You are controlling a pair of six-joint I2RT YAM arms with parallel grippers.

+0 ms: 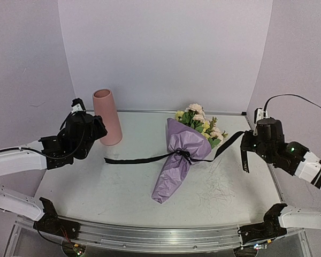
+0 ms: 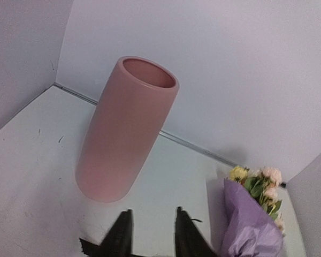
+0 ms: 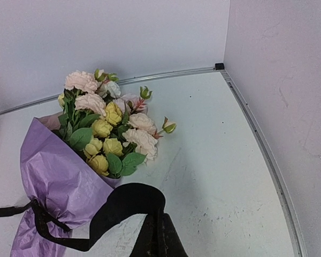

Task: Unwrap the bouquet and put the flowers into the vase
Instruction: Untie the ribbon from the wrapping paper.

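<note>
Table [image 1: 123, 187] was scuffed white, walls [image 1: 166, 48] lilac; left gripper [image 2: 154, 214] hung low beside vase [image 2: 125, 134], jaws parted; right gripper [image 3: 158, 224] clenched black ribbon [image 3: 123, 201].

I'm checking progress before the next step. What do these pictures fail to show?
Stems: every view, hidden inside the paper wrap.
Ribbon knot: top view, too small to read.
Vase inside: left wrist view, its own wall hides the bottom.
Right pincer grip: right wrist view, blends into the black ribbon.

Right gripper [image 3: 159, 238] pinched tight, black ribbon [image 3: 129, 199] looping up into its jaws, by the look of it. Bouquet [image 3: 59, 179] lying on the table [image 3: 219, 160], flowers [image 3: 109, 128] spilling from the lilac paper [image 3: 48, 160].
</note>
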